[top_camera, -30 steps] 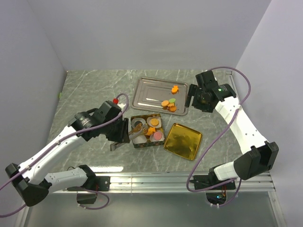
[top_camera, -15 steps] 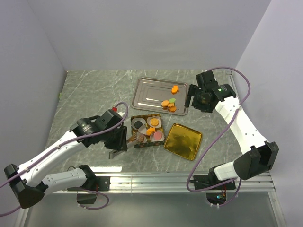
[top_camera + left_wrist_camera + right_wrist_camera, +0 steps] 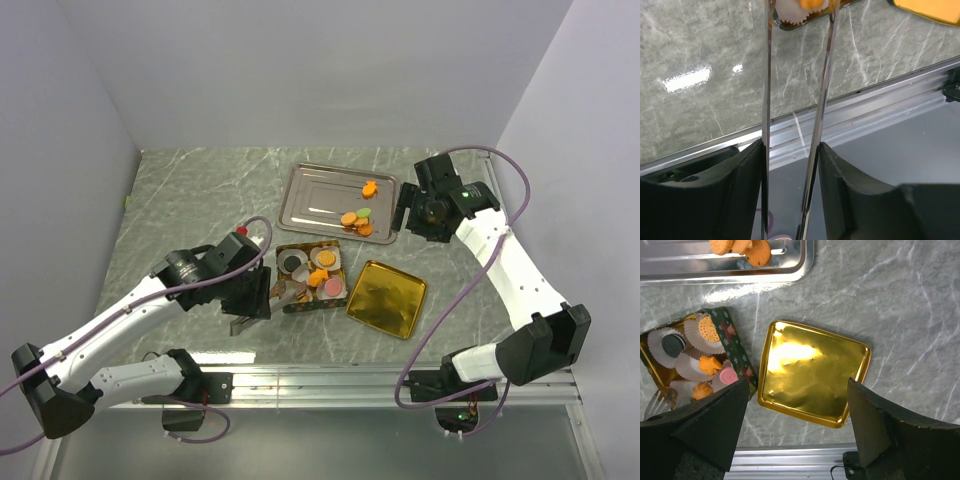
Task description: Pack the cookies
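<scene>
**Tongs at the tin, tips hard to read**

Your left gripper (image 3: 790,146) is clamped on a pair of thin metal tongs (image 3: 766,75), and both blades run out between its fingers. Their tips are cut off at the top of the left wrist view, where a white paper cup (image 3: 787,10) and one orange cookie meet the frame edge. From the right wrist camera, a forked tip shows at the near-left corner of the tin (image 3: 736,345), half hidden behind that camera's own finger. Whether it grips anything, you cannot tell.

Some of the cookies (image 3: 708,365) sit in the tin, in and beside such cups, with a pink one next to the wall. The others lie on the silver tray (image 3: 315,195).

Your right gripper (image 3: 796,385) hangs beside the tray's right end. Its fingers are spread wide and hold nothing. The gold lid (image 3: 805,360) lies on the table beside the tin.
</scene>
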{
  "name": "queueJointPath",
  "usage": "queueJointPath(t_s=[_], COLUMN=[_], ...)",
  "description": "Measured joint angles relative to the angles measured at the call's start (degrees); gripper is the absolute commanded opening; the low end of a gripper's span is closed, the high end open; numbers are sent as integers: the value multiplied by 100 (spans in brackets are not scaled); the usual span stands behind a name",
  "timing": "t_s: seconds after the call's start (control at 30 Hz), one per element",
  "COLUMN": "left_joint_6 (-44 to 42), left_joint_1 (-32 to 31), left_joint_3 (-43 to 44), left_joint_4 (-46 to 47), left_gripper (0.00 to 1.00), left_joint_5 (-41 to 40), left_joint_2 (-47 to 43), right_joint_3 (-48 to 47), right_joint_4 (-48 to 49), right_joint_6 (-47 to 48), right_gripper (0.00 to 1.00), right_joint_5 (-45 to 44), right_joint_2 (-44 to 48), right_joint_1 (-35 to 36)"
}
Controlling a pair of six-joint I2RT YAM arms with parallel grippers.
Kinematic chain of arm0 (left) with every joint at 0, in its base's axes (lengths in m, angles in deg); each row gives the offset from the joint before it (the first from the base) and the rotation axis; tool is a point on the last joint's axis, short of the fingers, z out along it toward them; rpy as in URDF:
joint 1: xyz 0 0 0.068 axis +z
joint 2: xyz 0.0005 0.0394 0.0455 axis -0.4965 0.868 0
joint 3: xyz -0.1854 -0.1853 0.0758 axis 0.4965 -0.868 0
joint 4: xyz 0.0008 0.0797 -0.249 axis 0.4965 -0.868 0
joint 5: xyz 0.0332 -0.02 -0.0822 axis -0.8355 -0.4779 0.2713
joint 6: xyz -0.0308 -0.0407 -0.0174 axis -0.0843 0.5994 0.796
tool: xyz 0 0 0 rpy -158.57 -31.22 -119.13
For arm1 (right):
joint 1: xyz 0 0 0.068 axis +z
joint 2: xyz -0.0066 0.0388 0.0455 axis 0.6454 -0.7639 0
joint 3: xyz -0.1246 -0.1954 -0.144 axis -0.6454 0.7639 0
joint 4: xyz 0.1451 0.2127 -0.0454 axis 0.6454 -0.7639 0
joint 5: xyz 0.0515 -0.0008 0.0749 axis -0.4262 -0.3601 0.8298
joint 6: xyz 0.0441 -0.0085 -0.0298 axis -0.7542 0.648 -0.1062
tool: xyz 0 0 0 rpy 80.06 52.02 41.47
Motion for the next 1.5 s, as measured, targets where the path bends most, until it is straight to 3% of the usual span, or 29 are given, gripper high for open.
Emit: queueJointPath(t_s=[0.53,1.0,1.5], left_joint_6=[-302,-831,-1158], left_joint_1=[96,2267,3362], left_joint_3=[1720,2020,1722], left_joint_4=[-229,417,2181], left_gripper=[62,61,57], left_joint_5=[-682,-1099,-1139], left_joint_2=[608,1941,3482], right_joint_3=[330,1414,1899], right_joint_4=[22,101,105], right_joint_6=[4,-219,-431], right_gripper=[86,85,85], right_joint_5=[-131,74,232], right_joint_2=[258,1263,1777], right_joint_1=[-39,-50,-50])
